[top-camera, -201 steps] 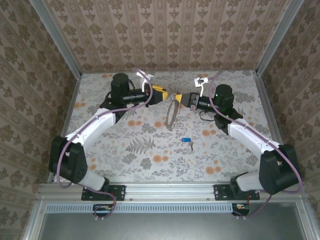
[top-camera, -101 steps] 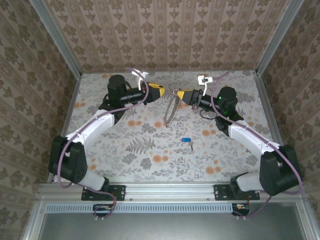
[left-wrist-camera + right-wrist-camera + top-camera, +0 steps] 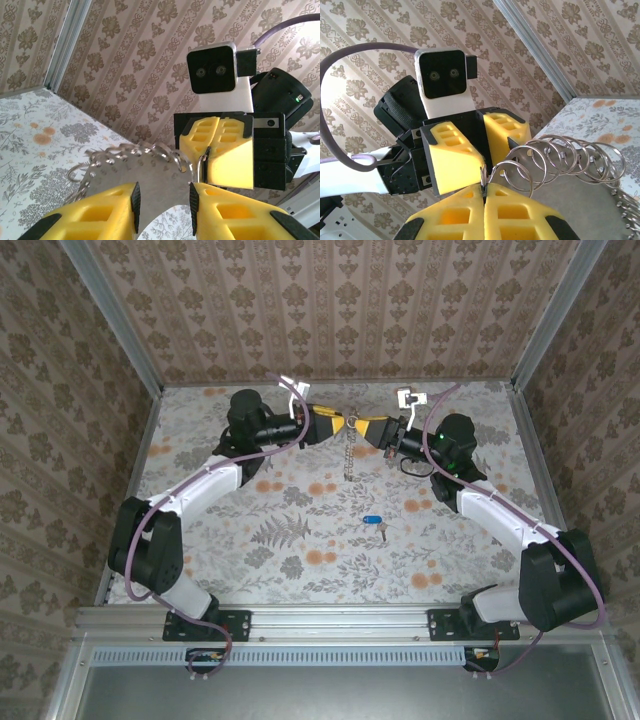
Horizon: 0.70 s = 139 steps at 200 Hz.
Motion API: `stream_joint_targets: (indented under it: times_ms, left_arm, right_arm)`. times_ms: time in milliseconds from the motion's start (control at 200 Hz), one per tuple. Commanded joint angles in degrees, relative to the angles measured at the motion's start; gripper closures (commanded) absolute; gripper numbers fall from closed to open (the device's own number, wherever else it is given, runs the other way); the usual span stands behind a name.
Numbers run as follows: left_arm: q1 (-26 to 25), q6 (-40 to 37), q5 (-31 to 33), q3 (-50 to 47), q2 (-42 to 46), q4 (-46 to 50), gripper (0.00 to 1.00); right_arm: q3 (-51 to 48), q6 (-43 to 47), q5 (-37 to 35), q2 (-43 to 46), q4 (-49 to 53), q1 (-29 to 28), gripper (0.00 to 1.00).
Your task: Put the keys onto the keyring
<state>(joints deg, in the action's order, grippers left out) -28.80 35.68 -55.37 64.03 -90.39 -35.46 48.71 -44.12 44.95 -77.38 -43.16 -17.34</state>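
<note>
The keys, a blue head with short silvery blades, lie on the table at 5 o'clock from both grippers, well apart. The keyring hangs with its long axis 12 to 6. The right gripper pinches its top. The left gripper stands half open just beside.

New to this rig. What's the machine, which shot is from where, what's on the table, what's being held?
Two robot arms bolted at the near edge of the table, each with a yellow two-finger gripper. The wide shot is from a fixed camera above and behind; the other two are from cameras on each wrist. The right gripper is shut on the keyring, a loop of metal rings hanging above the table. The left gripper faces it, jaws apart, apparently holding nothing. The blue keys lie loose on the table.
</note>
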Motion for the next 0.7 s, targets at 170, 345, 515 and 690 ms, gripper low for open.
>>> stream_joint_targets:
  times_ms: [170,345,515,690]
  left_arm:
    - [-0.08,4.16,-2.78,1.34,-0.40,-6.16,0.65]
    - [-0.71,7.64,-5.22,1.43,-1.55,-10.12,0.66]
    - [-1.50,8.03,-5.96,1.49,-2.20,-10.17,0.66]
    - [-1.88,7.57,-5.96,1.45,-2.40,-9.52,0.67]
  right_arm:
    - [0.42,0.44,-0.96,-0.35,-2.01,0.01,1.00]
    - [0.35,0.44,-1.08,-0.65,-1.66,0.00,1.00]
    - [0.49,0.60,-1.18,-0.49,-1.15,-0.02,1.00]
    - [0.51,0.79,-1.30,-0.53,-0.57,-0.04,1.00]
